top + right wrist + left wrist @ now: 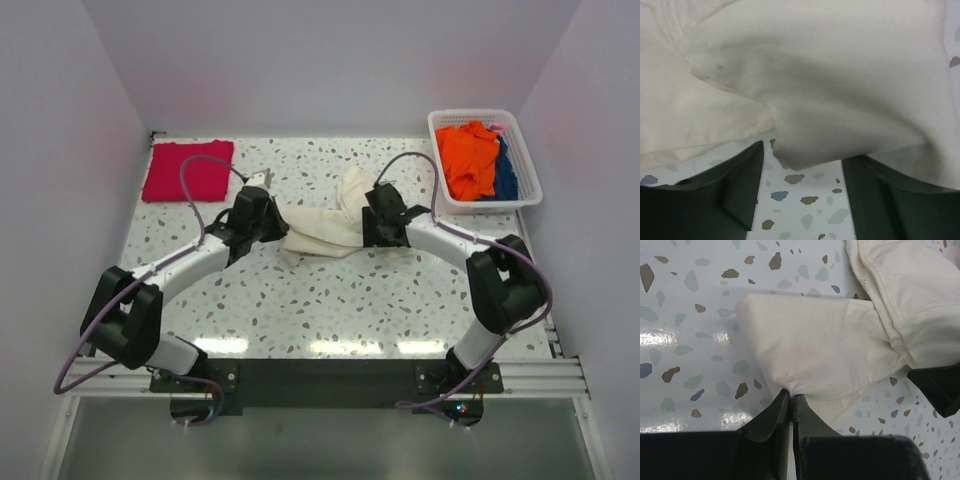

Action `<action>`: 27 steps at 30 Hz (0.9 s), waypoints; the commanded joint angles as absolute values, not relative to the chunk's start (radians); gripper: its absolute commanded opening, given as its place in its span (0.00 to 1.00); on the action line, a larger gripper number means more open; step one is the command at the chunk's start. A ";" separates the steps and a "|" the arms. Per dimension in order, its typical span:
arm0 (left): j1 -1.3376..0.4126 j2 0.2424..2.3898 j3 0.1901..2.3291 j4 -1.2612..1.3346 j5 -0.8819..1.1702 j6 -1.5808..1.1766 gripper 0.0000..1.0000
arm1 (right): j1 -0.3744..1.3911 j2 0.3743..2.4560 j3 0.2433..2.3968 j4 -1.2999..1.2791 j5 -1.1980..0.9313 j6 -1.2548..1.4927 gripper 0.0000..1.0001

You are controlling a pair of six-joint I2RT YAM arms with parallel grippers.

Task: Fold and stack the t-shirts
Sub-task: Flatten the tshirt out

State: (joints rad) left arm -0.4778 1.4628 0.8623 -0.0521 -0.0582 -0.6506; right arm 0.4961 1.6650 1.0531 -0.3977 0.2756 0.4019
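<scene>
White terrazzo bench [330, 300] under the left tool [791, 399] and the right tool [802, 195], glossy, flecked with grey, brown and blue-green chips. Behind both tools, toward the near edge, a row of bright oblong glare patches [340, 347] of reflected light; smaller glints [735, 417] just left of the left tool's tip. Further behind, a silver metal rail [540, 378] along the bench edge, a dark plate [320, 380] at its middle. Ahead of the tools, a plain pale-lilac back wall [330, 60]; matching left wall [60, 150] outward of the left tool and right wall [600, 120] outward of the right tool, closing in the bench on three sides. Soft, even light.
</scene>
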 commanded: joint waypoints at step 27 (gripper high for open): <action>-0.337 1.086 1.127 -0.488 -0.255 -0.445 0.00 | 0.472 1.100 1.388 -0.787 0.489 0.402 0.01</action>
